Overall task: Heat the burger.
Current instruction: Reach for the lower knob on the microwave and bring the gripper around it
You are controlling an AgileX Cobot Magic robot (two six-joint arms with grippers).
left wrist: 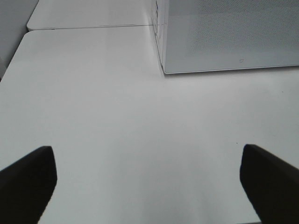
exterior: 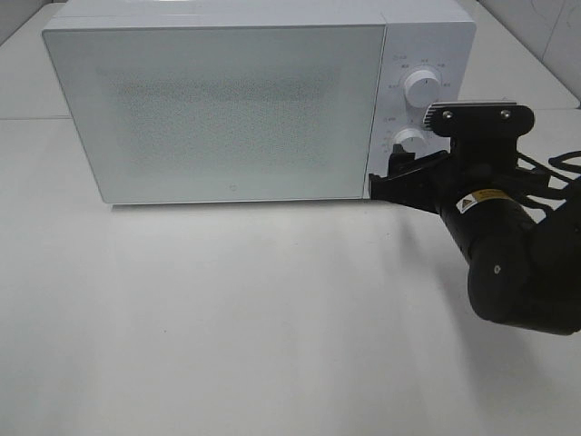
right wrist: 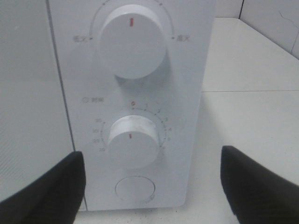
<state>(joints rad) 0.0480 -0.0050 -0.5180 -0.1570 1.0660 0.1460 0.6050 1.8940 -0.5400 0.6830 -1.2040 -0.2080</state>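
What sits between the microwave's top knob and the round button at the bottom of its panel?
The lower knob, ringed by numbers, sits between top knob and round button; the right wrist view shows it.

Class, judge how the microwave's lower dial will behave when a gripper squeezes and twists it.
The lower dial looks smooth, rigid plastic, so a grip may slip. Mounted on the panel, it should rotate, not lift. The wide-based microwave seems unlikely to tip.
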